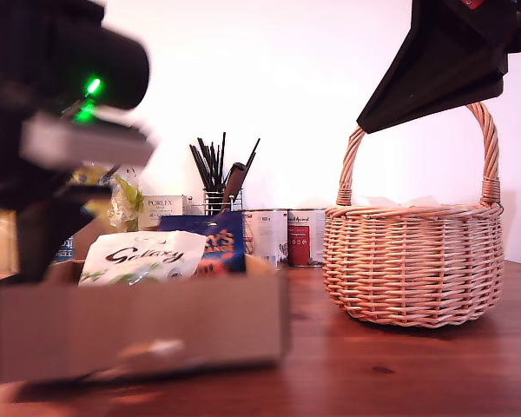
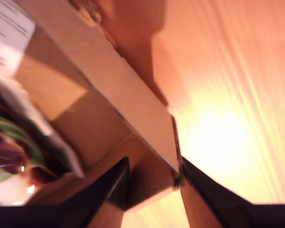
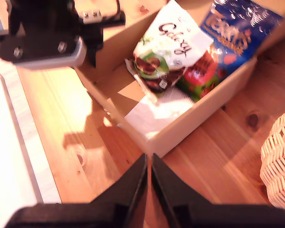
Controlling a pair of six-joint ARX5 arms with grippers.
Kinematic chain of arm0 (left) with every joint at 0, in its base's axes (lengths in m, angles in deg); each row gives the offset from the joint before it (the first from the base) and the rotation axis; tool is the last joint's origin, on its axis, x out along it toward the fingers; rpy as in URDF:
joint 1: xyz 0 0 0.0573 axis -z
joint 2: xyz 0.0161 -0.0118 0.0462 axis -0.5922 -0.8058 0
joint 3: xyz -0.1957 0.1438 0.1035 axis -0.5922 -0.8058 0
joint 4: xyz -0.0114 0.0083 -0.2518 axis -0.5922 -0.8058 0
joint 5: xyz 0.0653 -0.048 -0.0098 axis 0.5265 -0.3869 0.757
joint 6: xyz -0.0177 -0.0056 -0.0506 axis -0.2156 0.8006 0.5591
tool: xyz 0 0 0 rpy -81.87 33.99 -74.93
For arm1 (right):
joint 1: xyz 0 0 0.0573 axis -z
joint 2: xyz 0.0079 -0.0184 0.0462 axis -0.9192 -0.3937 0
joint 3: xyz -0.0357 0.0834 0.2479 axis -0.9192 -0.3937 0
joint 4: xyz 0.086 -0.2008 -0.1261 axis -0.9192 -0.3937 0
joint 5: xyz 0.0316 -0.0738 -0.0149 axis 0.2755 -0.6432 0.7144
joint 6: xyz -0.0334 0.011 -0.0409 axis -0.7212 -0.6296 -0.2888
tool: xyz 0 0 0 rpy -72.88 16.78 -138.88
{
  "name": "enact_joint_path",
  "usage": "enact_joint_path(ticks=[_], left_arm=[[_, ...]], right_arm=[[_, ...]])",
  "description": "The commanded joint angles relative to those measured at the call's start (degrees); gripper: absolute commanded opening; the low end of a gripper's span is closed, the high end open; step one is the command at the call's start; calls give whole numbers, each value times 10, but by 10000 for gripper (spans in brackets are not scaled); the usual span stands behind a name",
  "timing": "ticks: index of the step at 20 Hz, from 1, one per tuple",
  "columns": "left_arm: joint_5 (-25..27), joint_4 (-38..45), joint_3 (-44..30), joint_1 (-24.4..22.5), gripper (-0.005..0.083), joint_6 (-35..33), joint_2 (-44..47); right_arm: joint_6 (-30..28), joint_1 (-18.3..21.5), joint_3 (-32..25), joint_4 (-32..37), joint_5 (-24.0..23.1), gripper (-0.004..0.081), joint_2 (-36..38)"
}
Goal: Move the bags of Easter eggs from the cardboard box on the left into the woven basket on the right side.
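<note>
The cardboard box (image 1: 139, 334) stands at the exterior view's left with bags of Easter eggs inside. A white-green Galaxy bag (image 1: 143, 256) leans in front of a dark blue Terry's bag (image 1: 213, 243). The second wrist view shows the Galaxy bag (image 3: 168, 45) and the Terry's bag (image 3: 240, 28). My first gripper (image 2: 153, 164) is open, its fingers straddling a corner of the box wall (image 2: 128, 99). My second gripper (image 3: 148, 159) is shut and empty, hanging high above the woven basket (image 1: 412, 261).
Tins (image 1: 300, 236), a wire holder of black sticks (image 1: 215, 178) and a Porlex carton (image 1: 161, 207) line the back of the wooden table. A white sheet (image 3: 156, 111) lies on the box floor. The first arm (image 3: 42, 33) looms over the box's far end.
</note>
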Motion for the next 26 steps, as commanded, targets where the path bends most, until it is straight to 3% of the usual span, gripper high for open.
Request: enact_joint_path(ticks=[1,4,9,12,13,14,16,20,24,25,26], left_arm=[[-24,5,29,6,289,24,2],[-59,-14,58,16,289,45,5],[-58,-14,60,15,276,70,21],[-44,29,62,10,-27,182,37],[-63,59,62,-3,-20,246,38],[-98,85,62,-25,-20,246,38],[-193,133,61,-86,-20,321,38],[-297,235,62,-184,-18,328,35],[-357,312,62,-238,-5,329,31],[-374,320,61,-244,40,328,28],[-384,326,61,-248,146,328,22]], right_arm=[[3,1,12,2,2,-12,5],[3,1,12,2,2,-12,5],[3,1,12,2,2,-12,5],[2,1,12,2,2,-12,5],[3,1,12,2,2,-12,5],[3,1,12,2,2,-12,5],[1,0,12,2,3,-12,5],[-10,-3,12,2,6,-12,5],[-17,-12,12,2,6,-12,1],[-17,-12,12,2,6,-12,1],[-17,-12,12,2,6,-12,0]])
